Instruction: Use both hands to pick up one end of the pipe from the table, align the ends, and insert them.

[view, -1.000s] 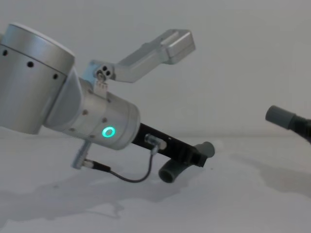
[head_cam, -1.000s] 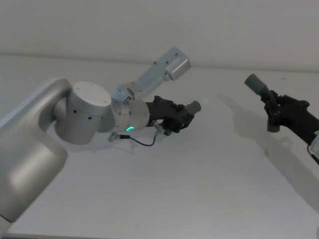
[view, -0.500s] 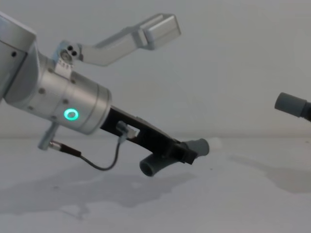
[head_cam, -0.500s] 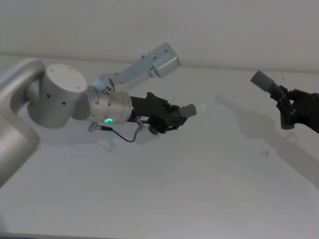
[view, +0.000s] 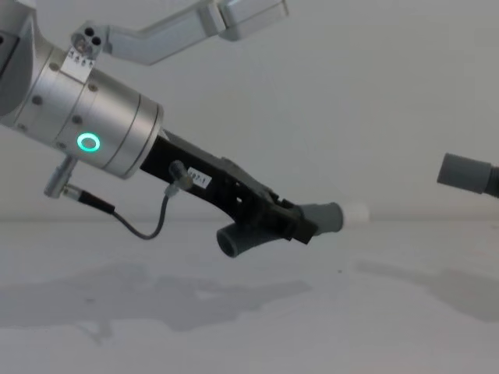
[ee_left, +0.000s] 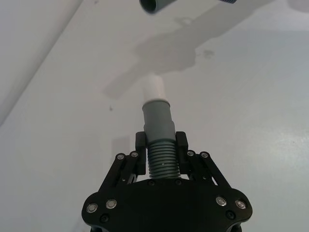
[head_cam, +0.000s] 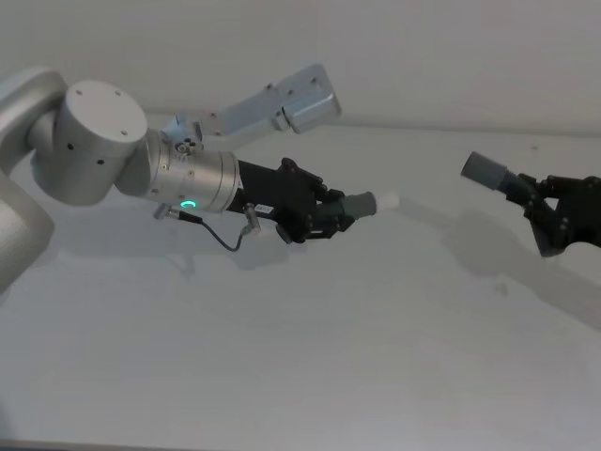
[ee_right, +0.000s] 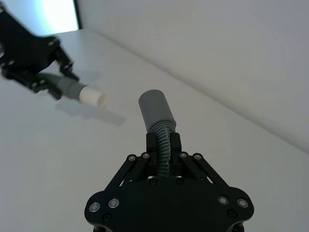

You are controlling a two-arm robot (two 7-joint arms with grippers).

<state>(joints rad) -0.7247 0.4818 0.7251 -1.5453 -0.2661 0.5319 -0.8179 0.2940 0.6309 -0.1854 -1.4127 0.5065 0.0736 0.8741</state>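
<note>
A plain white matte bench (head_cam: 310, 376), crossed by soft shadows (head_cam: 488, 258), ran back to a bare pale grey wall (head_cam: 441, 56). A bright rectangular light patch (ee_right: 57, 14) glowed beyond.

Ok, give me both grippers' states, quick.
Left gripper: shut on the white-tipped grey ribbed plastic pipe.
Right gripper: shut on the grey wide-collared plastic pipe.
</note>
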